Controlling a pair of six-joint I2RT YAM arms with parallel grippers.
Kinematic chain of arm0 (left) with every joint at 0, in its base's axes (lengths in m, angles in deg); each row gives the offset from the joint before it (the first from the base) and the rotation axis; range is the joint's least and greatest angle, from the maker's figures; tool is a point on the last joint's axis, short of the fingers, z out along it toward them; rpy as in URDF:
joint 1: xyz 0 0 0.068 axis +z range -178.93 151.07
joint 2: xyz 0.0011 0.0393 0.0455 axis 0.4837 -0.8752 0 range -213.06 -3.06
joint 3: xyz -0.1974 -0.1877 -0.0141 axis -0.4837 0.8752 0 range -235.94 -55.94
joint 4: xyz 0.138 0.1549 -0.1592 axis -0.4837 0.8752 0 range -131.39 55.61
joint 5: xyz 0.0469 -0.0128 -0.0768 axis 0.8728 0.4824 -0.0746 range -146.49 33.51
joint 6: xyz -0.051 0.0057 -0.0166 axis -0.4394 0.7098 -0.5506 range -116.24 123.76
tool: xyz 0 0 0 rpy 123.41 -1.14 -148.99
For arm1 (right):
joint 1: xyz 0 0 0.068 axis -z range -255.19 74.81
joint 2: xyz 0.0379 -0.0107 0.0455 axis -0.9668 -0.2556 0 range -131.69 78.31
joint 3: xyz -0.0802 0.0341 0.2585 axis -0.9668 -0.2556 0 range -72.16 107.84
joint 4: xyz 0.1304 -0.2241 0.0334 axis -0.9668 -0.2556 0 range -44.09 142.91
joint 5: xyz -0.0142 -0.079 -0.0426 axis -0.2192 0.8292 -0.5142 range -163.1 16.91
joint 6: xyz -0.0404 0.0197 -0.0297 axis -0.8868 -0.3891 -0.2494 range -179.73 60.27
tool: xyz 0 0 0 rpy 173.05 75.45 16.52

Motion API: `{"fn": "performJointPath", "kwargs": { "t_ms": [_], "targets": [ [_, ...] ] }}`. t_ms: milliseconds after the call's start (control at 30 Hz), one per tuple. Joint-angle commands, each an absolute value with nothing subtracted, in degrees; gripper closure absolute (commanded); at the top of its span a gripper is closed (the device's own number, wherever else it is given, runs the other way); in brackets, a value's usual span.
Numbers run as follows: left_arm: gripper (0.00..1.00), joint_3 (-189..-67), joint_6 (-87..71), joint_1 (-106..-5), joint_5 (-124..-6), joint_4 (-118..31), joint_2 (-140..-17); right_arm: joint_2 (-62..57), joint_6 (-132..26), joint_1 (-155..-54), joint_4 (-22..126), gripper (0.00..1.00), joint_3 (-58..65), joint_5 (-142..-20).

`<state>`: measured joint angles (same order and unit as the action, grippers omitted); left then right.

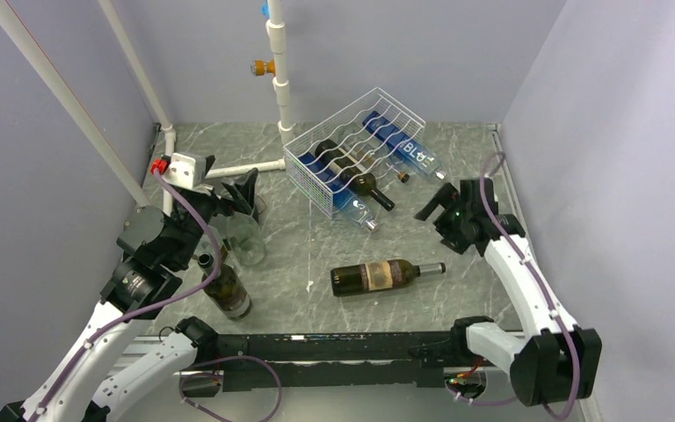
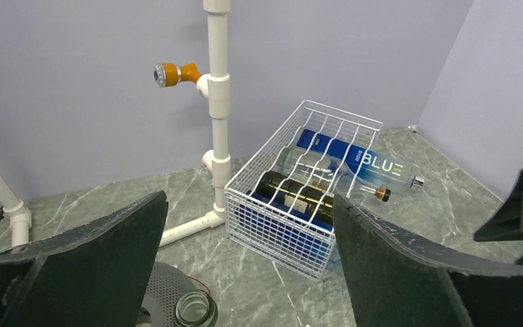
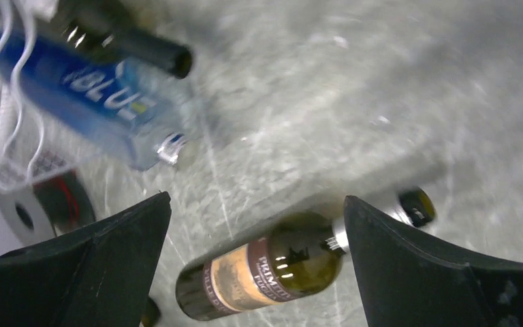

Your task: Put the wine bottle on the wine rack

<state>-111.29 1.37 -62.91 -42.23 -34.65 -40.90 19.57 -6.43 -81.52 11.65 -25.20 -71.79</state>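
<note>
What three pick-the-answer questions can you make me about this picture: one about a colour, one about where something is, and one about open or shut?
1. What colour is the wine rack? A white; B black; C red.
2. Where is the tan-labelled wine bottle? A inside the rack; B lying on the table; C held in the air.
3. How is the right gripper? A shut on a bottle; B open, holding nothing; C shut on the rack.

Answers: 1 A, its wires are white. 2 B, it lies on its side on the grey table, apart from the rack. 3 B, its fingers stand spread with nothing between them.
</note>
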Motion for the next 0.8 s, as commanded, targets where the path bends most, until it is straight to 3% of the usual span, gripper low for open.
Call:
{"fn": "performJointPath", "kwargs": {
  "t_ms": [0, 300, 433, 767],
  "targets": [
    [0.03, -112.2, 0.5, -62.7, -43.2, -35.9, -40.4, 13.1, -33.8, -82.0, 23.2, 0.0, -18.9, -92.8],
    [0.04, -112.2, 0.2, -62.7, -43.5, -35.9, -39.6, -4.9, -78.3, -102.2, 6.5, 0.0, -6.7, -90.7],
    [0.03, -112.1, 0.6, -62.7, -42.9, -35.9, -39.5, -3.6, -85.2, -109.4, 8.9, 0.0, -11.3, -87.9],
    [0.03, -111.9, 0.6, -62.8, -42.8, -36.3, -40.3, 5.4, -100.0, -113.0, 6.6, 0.0, -18.7, -94.3]
  ]
}}
